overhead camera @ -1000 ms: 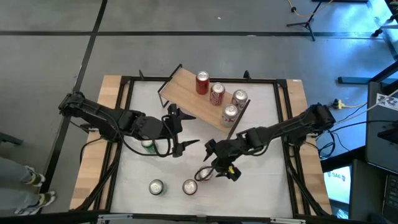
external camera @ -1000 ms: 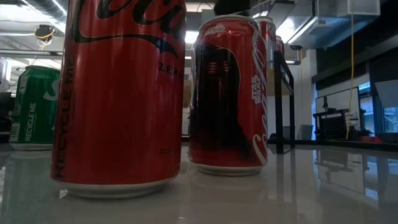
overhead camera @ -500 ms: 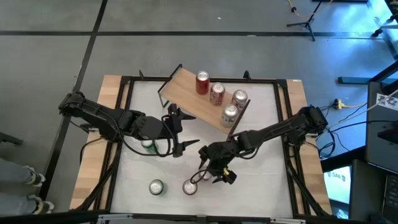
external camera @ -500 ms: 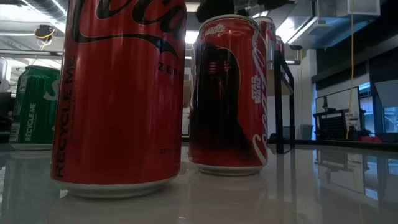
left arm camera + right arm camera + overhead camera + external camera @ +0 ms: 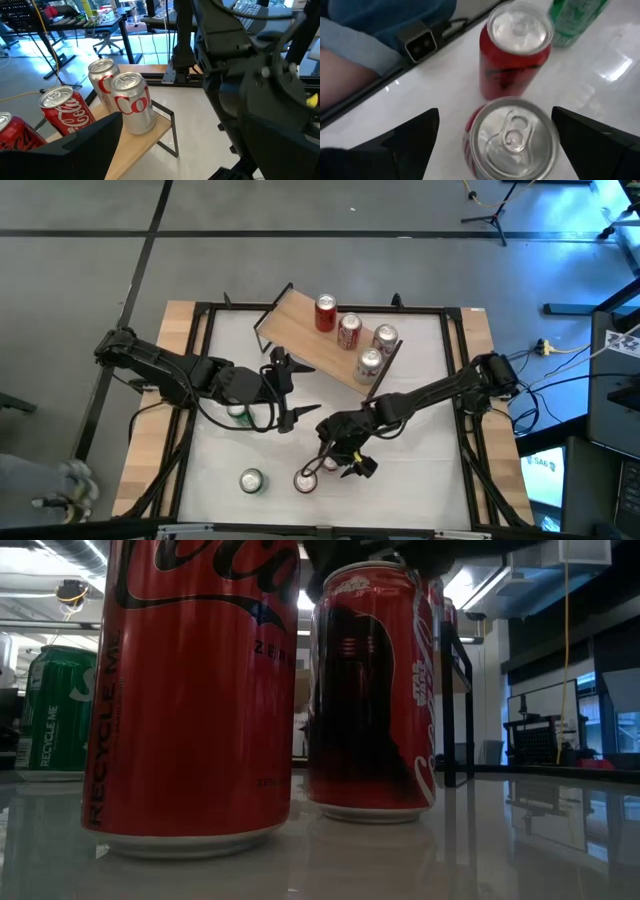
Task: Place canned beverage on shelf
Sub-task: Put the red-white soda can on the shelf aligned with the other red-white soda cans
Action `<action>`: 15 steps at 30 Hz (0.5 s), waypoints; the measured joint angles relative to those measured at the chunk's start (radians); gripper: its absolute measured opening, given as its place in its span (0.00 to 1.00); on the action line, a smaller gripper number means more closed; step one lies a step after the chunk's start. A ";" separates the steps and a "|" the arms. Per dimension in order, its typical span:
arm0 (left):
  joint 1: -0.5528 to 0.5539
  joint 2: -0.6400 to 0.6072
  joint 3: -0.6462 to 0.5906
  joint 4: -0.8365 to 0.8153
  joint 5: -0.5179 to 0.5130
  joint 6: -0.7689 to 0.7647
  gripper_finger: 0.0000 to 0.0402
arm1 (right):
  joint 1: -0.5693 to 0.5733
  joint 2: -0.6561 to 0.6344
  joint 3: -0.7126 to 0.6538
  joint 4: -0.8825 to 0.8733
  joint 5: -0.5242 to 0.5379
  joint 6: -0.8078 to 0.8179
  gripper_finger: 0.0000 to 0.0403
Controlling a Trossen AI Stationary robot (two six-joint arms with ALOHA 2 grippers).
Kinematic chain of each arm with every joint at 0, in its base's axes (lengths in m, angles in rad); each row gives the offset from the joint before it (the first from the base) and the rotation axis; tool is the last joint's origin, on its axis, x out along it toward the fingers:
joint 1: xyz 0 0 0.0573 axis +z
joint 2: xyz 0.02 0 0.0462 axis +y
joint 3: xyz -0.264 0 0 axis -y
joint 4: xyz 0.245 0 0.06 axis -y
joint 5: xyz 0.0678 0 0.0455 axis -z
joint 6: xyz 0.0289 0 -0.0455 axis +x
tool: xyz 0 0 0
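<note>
Right wrist view: right gripper (image 5: 490,142), fingers spread wide and empty, straddles upright red can (image 5: 507,142) directly below; left arm farther off

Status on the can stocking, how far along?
Done: four drink cans on the light-wood, black-legged shelf. In hand: open right gripper hovers over a red can, ungripped. Left: that, another red can, two green cans. Left gripper waits open.

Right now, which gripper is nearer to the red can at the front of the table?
Right. The right gripper hangs open just above that red can; the left gripper waits open near mid-table, farther off.
</note>
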 joint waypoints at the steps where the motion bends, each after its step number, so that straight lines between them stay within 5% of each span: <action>1: 0.000 0.000 0.000 0.000 0.002 0.000 0.98 | -0.001 0.002 -0.001 -0.003 -0.001 0.000 0.95; 15: 0.000 0.000 0.000 -0.001 0.002 0.001 0.98 | -0.007 0.000 0.000 -0.031 0.037 0.021 0.95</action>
